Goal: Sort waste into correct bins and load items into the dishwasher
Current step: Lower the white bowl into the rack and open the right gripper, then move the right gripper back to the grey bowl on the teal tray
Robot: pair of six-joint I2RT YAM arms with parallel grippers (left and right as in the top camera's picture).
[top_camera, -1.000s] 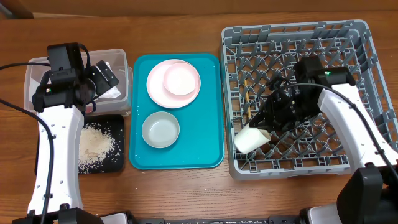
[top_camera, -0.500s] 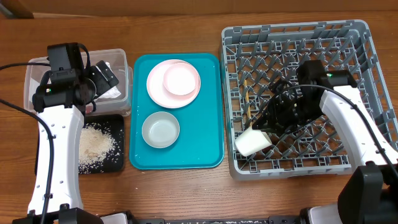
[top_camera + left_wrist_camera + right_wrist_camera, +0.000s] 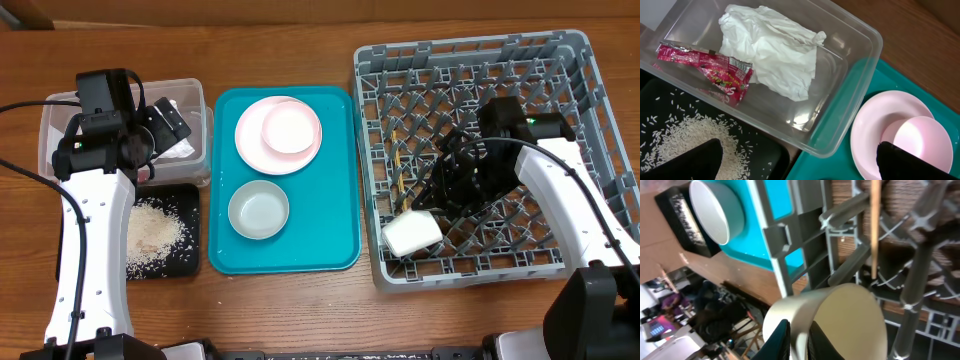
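Observation:
A small cream cup [image 3: 412, 233] lies tilted in the front left corner of the grey dish rack [image 3: 470, 50]. My right gripper [image 3: 432, 205] [image 3: 797, 327] is starting to open on the cup [image 3: 840, 320], with one finger inside its rim and one outside. Wooden chopsticks [image 3: 398, 160] [image 3: 874, 225] lie in the rack just behind. My left gripper [image 3: 165, 125] [image 3: 802, 165] hangs open and empty over the corner of the clear tub [image 3: 850, 75]. In that tub lie a crumpled napkin [image 3: 772, 47] and a red sauce packet [image 3: 710, 67]. Rice [image 3: 675, 135] covers the black tray [image 3: 190, 262].
A teal tray [image 3: 340, 200] sits between the bins and the rack. It carries a pink plate [image 3: 252, 140] with a pink cup [image 3: 290, 127] on top, and a pale grey bowl [image 3: 258, 209]. Upright pegs fill the rack around the cup.
My right gripper has carried the cup down and slightly right, deeper into the rack's front left corner. The left arm has not moved.

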